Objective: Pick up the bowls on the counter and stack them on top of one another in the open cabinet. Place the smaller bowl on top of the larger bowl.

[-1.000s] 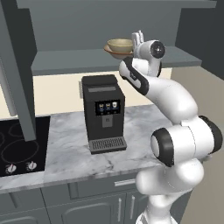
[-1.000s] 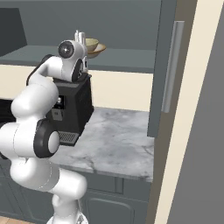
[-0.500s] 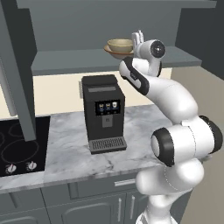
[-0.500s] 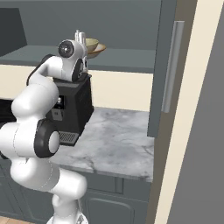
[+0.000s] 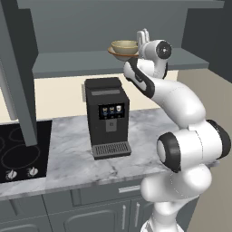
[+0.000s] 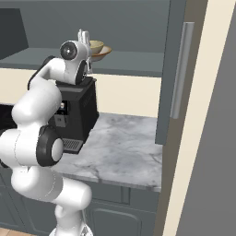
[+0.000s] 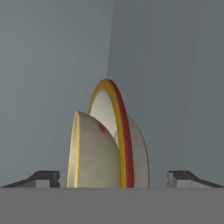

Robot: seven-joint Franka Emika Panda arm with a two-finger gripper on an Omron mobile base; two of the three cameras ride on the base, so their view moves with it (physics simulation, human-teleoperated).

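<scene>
No readable brand or writing anywhere; the coffee machine (image 5: 107, 118) shows just a small screen with blurred coloured icons. It is a matte black boxy unit with a ribbed drip tray, standing on the bench (image 5: 81, 154), a white marble slab with grey veins.

The smaller bowl (image 5: 124, 46), round, deep, olive-tan with a cream inside, sits nested in the larger bowl (image 5: 118, 55), a wide shallow dish with a tan-orange rim. Both rest on the flat grey shelf of the open cabinet (image 5: 68, 63), a dark grey matte box up on the wall, above the coffee machine. In the hand view the stack appears rolled sideways, smaller bowl (image 7: 94, 153) in front of larger bowl (image 7: 124, 144), glossy ceramic with yellow and red rim bands.

The jaws (image 7: 113, 178) are spread wide, tips on either side of the bowls and clear of them, gripping nothing. The gripper (image 5: 143, 37) hangs in line with the stack.

Black glass stovetop (image 5: 20, 154) with two knobs lies at the left end of the bench. Grey lower cabinets (image 5: 90, 213) have metal handles.
</scene>
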